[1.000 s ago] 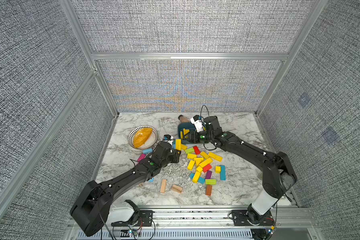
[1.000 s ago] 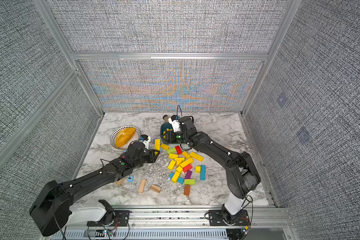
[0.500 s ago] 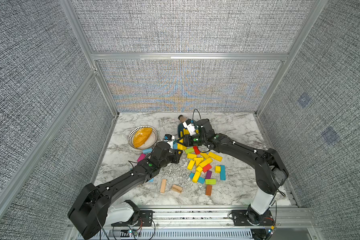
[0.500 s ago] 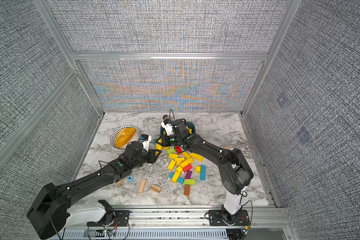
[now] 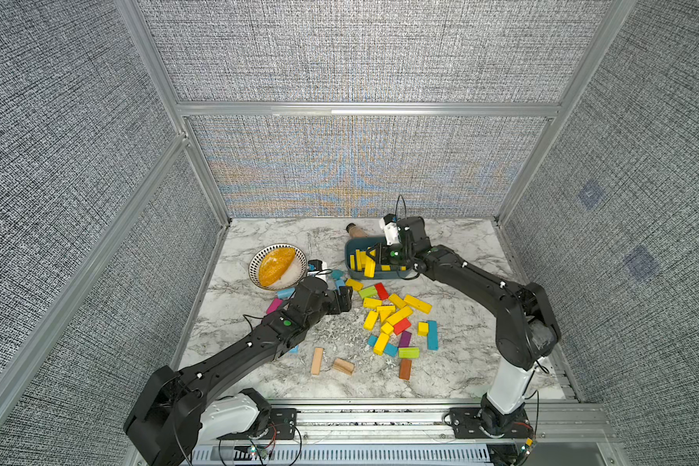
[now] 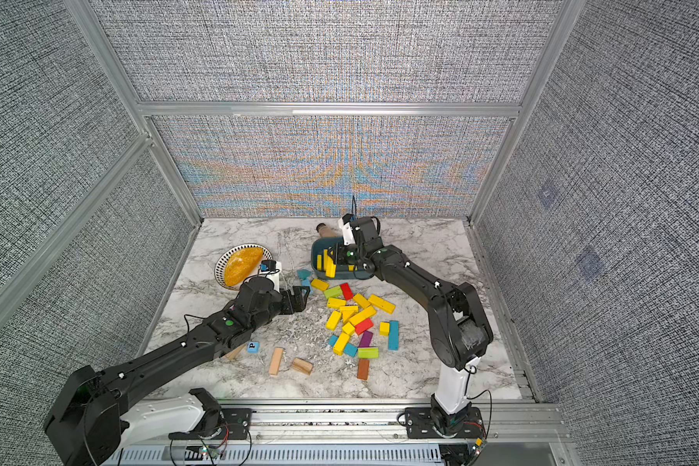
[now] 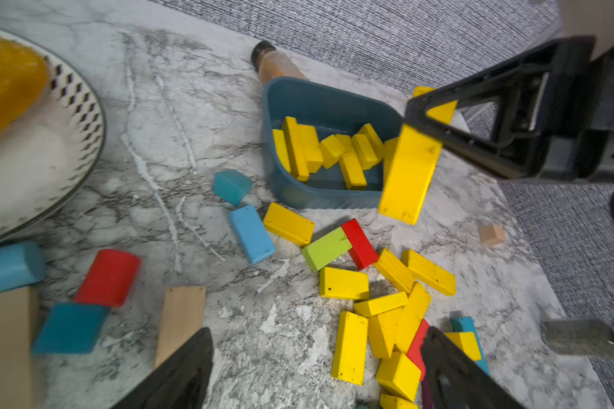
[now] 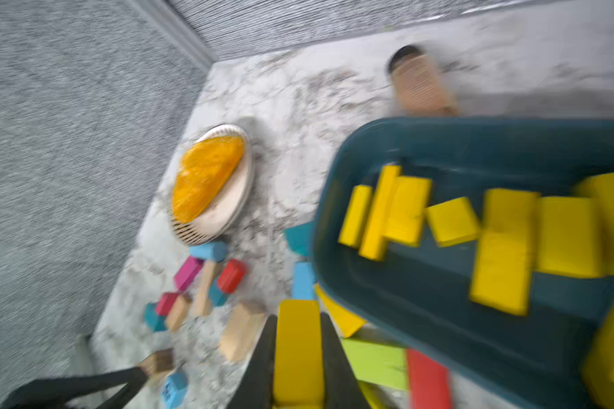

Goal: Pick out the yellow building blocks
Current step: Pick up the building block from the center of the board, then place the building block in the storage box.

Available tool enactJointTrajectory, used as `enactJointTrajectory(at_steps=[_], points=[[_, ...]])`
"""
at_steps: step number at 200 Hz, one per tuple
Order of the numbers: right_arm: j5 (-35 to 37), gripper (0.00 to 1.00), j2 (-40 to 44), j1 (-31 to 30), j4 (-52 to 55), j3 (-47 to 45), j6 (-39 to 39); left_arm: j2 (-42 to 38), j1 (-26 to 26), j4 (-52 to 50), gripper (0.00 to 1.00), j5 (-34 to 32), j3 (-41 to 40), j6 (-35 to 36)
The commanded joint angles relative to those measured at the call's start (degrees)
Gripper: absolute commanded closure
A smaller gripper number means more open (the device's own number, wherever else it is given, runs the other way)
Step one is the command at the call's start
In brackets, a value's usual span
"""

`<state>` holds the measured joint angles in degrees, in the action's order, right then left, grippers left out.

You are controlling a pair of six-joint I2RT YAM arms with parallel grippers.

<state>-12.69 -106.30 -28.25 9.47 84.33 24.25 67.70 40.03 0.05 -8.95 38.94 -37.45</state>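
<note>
Grip first: the right end effector (image 7: pixel 429 118) is clamped on one end of a long yellow bar (image 7: pixel 410 173), and most of the bar hangs free below the jaws. With so little of it pinched, the bar could swing or slip out early.

From the left wrist view it hangs about level with the near wall of the blue bin (image 7: pixel 334 102), and I cannot tell whether it is fully inside. If it is let go here, it may strike the rim and tumble back onto the desk (image 5: pixel 452 371). It could also land on the yellow building blocks (image 7: pixel 300 148) already heaped in the bin and bounce out.

The left end effector (image 7: pixel 318 333) is spread wide and empty, held up to the left of the loose yellow ones (image 7: pixel 344 283). A lime-green block (image 7: pixel 325 248) and a red block (image 7: pixel 360 242) touch those, so a careless closure could take the wrong colour. The two arms work close together, so a knock is possible.
</note>
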Motion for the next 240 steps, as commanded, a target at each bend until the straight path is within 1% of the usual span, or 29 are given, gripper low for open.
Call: enactJointTrajectory(at_steps=[1,17,57,85,114,128,162,183,200,240], points=[[16.44,1.00,-3.88,0.85,9.56,5.38,-7.35,0.34,-0.06,-7.29,0.07,-7.66,1.40,-4.51],[21.14,1.00,-8.48,1.61,13.14,10.32,-10.06,1.66,-0.06,-9.87,0.07,-7.86,2.29,-6.24],[22.08,1.00,-18.05,3.01,17.51,20.21,-12.99,4.93,-0.04,-10.60,0.08,-4.90,3.52,-8.26],[20.42,0.99,-22.77,3.77,19.10,24.54,-13.07,5.70,-0.06,-11.21,0.08,-4.85,4.15,-8.34],[17.89,0.96,-25.32,4.07,19.13,26.27,-12.82,6.04,-0.05,-13.25,0.08,-6.22,5.10,-8.66],[17.21,0.92,-25.91,4.17,19.11,26.72,-12.73,6.20,-0.08,-15.04,0.08,-6.35,6.21,-7.70],[16.78,0.69,-26.13,4.33,19.00,27.22,-12.46,6.41,-0.04,-16.18,0.07,-6.61,6.87,-7.63],[16.74,0.60,-25.65,4.34,19.58,27.79,-12.55,6.65,-0.04,-16.24,0.08,-6.74,7.05,-7.81],[16.47,0.55,-24.38,4.34,19.41,27.73,-12.72,6.79,-0.05,-16.62,0.08,-6.99,7.20,-7.72],[15.81,0.54,-19.93,4.19,19.36,26.06,-13.39,8.88,0.00,-19.59,0.08,-7.78,9.35,-7.51]])
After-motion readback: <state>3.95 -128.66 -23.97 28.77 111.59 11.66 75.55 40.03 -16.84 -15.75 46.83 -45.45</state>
